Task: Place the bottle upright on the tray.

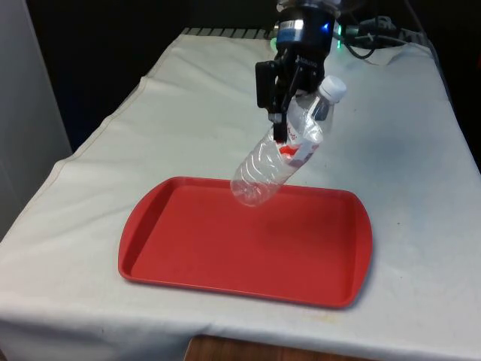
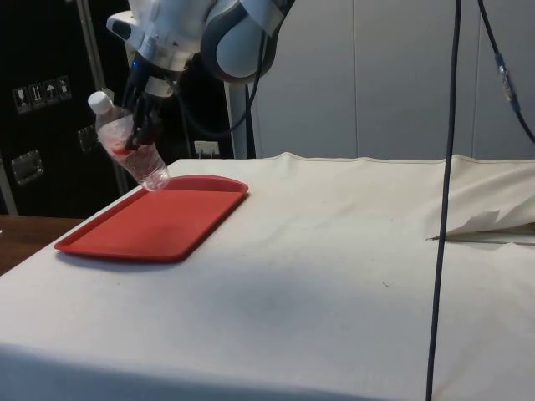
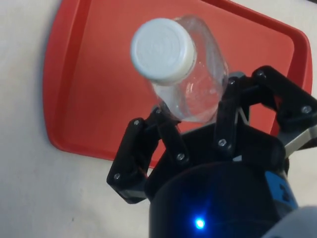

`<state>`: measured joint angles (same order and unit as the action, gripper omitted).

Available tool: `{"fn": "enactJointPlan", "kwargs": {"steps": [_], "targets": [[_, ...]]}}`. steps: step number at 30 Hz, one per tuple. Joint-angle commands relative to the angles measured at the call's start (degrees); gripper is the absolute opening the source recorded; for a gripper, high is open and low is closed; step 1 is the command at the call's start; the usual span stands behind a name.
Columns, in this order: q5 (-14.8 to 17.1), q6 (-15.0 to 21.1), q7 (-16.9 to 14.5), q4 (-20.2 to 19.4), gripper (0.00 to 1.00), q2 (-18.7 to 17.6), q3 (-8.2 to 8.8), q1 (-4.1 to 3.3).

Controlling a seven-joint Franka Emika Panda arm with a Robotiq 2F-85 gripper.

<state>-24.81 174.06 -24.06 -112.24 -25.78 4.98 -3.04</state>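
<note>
A clear plastic bottle [image 1: 279, 162] with a white cap [image 1: 333, 88] and a red-and-white label hangs tilted in the air, base down, over the far edge of the red tray [image 1: 188, 256]. My gripper [image 1: 289, 124] is shut on the bottle's upper body, just below the neck. From the side, the bottle [image 2: 134, 150] leans with its base just above the tray's [image 2: 150, 225] far end. In the wrist view the cap [image 3: 162, 49] points at the camera and the black fingers [image 3: 163, 131] clamp the bottle [image 3: 200, 96], with the tray [image 3: 99, 74] below.
The tray lies on a white cloth [image 1: 406, 165] covering the table. Black cables [image 1: 376, 34] lie at the table's far end. In the side view a thin cable [image 2: 443, 209] hangs down and the cloth has a fold [image 2: 485, 225] near it.
</note>
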Motion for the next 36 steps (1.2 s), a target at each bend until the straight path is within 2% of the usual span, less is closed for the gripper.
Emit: {"fn": "enactJointPlan", "kwargs": {"steps": [1, 2, 9, 10, 11, 17, 18, 19, 26, 27, 28, 31, 33, 34, 35, 36], "targets": [[0.17, 0.29, 0.29, -0.06, 0.17, 0.0, 0.0, 0.0], [0.97, 1.38, 0.34, -0.23, 0.17, -0.29, -0.97, 0.63], [1.78, 3.15, 2.92, -0.34, 0.17, -0.69, -1.09, 0.63], [1.09, 2.52, 3.38, -0.23, 0.17, -0.52, 0.0, 0.0], [1.78, 3.38, 3.32, -0.34, 0.17, -0.74, -1.09, 0.69], [1.83, 5.1, 6.13, 0.0, 0.17, -1.6, -1.2, 0.86], [1.09, 4.18, 6.3, -0.06, 0.17, -1.15, 0.0, 0.0], [1.78, 5.33, 6.53, 0.06, 0.17, -1.78, -1.2, 0.86], [2.98, 7.28, 8.65, 0.0, 0.17, -2.92, -1.09, 1.15], [2.52, 6.42, 8.77, 0.17, 0.17, -2.64, 0.23, 0.17], [3.5, 7.73, 8.94, 0.06, 0.17, -3.27, -1.09, 1.2], [4.35, 8.48, 9.34, 0.11, 0.17, -3.78, -1.15, 1.32], [4.93, 8.94, 9.51, 0.11, 0.17, -4.07, -1.15, 1.32], [4.64, 8.25, 9.63, 0.17, 0.17, -3.78, 0.23, 0.4], [5.21, 9.17, 9.63, 0.17, 0.17, -4.24, -1.15, 1.38], [5.73, 9.51, 9.85, 0.23, 0.17, -4.58, -1.15, 1.49]]}}
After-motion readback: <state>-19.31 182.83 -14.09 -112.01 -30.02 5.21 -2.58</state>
